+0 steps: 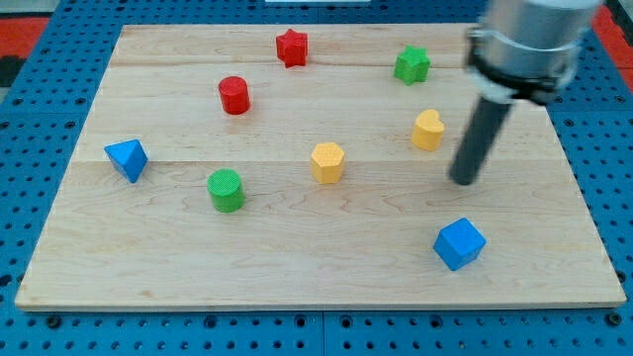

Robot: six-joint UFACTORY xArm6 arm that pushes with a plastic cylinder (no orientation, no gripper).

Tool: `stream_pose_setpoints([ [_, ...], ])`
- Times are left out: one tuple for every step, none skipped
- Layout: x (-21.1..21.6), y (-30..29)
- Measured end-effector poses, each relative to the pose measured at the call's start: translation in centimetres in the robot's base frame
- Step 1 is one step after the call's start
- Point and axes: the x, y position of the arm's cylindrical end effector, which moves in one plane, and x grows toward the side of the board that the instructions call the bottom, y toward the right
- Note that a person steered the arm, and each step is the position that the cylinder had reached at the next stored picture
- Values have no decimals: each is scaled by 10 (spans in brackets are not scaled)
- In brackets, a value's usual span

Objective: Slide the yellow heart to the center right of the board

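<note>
The yellow heart point(427, 130) lies on the wooden board point(297, 247), right of the middle and a little above it. My tip point(462, 181) rests on the board just below and to the right of the heart, with a small gap between them. The dark rod rises from the tip towards the view's top right, where the arm's grey body is blurred.
A yellow hexagon point(327, 162) lies left of the heart. A blue cube point(459, 243) is below my tip. A green star point(411, 65), red star point(292, 46), red cylinder point(234, 95), green cylinder point(226, 190) and blue triangular block point(127, 158) lie elsewhere.
</note>
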Motion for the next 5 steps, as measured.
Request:
stream_pose_setpoints([
  [-7,-51],
  [-29,-51],
  [-38,-47],
  [-51,-43],
  [-59,-44],
])
